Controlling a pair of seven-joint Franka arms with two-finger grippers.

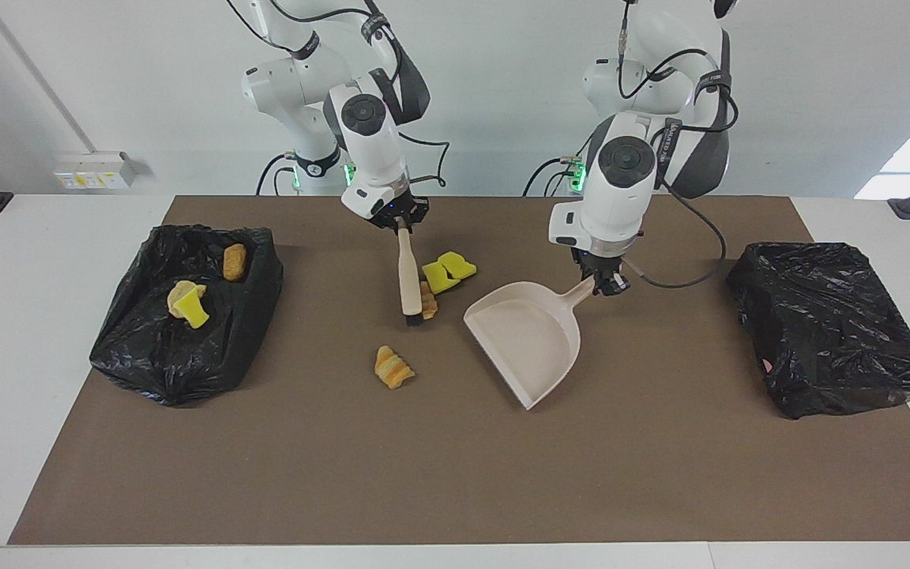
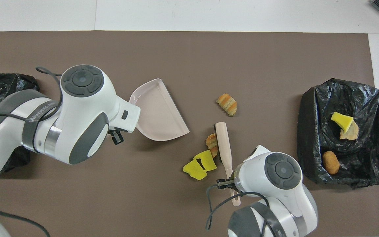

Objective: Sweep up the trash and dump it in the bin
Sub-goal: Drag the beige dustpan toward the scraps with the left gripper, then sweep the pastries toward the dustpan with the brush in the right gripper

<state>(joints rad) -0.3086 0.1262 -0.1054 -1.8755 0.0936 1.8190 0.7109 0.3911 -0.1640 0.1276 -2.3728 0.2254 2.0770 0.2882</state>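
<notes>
My right gripper (image 1: 400, 222) is shut on the top of the beige brush (image 1: 406, 273), whose bristles rest on the brown mat. A striped croissant (image 1: 428, 302) lies against the bristles, touching two yellow sponge wedges (image 1: 449, 272). A second croissant (image 1: 393, 367) lies alone, farther from the robots. My left gripper (image 1: 601, 282) is shut on the handle of the beige dustpan (image 1: 530, 344), its mouth turned toward the brush. The black bin (image 1: 147, 356) at the right arm's end holds a yellow wedge (image 2: 341, 121), a tan lump (image 2: 349, 133) and a brown piece (image 2: 331, 162).
A second black bag (image 1: 830, 324) sits closed at the left arm's end of the mat. Open mat (image 1: 455, 474) stretches from the dustpan away from the robots. White table surrounds the mat.
</notes>
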